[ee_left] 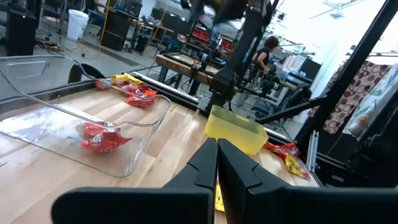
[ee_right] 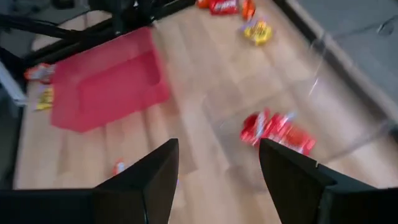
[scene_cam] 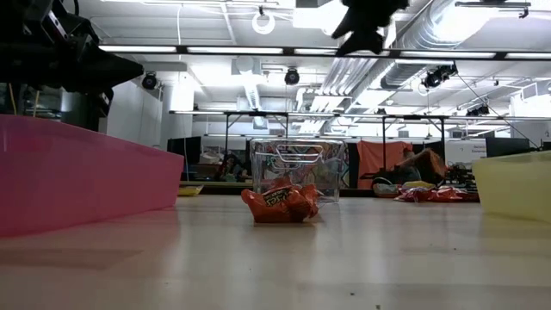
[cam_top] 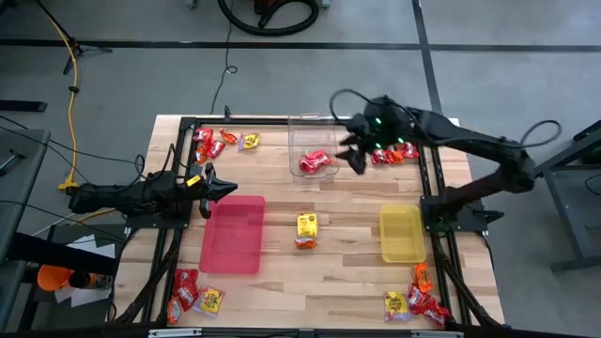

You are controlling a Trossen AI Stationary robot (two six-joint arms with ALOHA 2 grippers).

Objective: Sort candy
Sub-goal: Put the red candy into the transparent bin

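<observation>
high view: right gripper (cam_top: 356, 150) spread above clear tub (cam_top: 302, 131), red candy packets (cam_top: 315, 162) inside; left gripper (cam_top: 218, 191) pressed together; both clear of tub rim.

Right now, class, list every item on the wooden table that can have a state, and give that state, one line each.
Clear plastic tub: upright, holding red candy packets.
Flat pink tray: empty.
Flat yellow tray: empty.
Yellow candy packet: loose on the table between the trays.
Left gripper: shut, empty, beside the pink tray.
Right gripper: open, empty, above the tub.
</observation>
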